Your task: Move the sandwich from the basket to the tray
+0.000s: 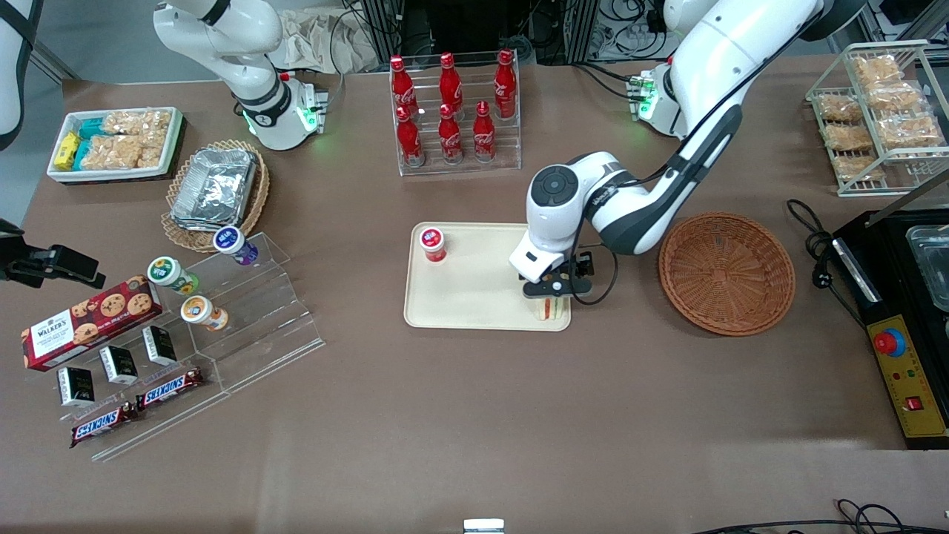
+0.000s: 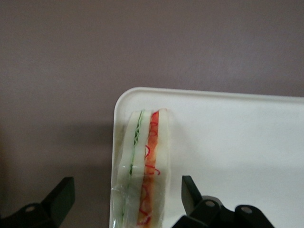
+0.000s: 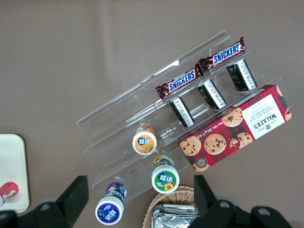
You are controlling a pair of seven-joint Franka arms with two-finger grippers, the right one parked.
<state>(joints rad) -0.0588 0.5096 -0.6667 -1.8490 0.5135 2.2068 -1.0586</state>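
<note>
Brown surface [image 1: 474, 415] is carrying the tray [image 1: 474, 297]. Sandwich [image 2: 142, 166] is lying at the tray's corner. Hand [image 2: 126, 199] is hovering spread wide above the sandwich, gripping nothing.

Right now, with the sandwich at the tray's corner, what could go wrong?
1. The sandwich stands on edge right at the corner rim of the tray; it may tip over the rim onto the table.
2. The gripper is open, its fingers above the sandwich; a dip during a sideways retreat could knock it over, so lifting straight up looks safer.
3. The red-capped cup also stands on the tray; a swing toward it could hit it.
</note>
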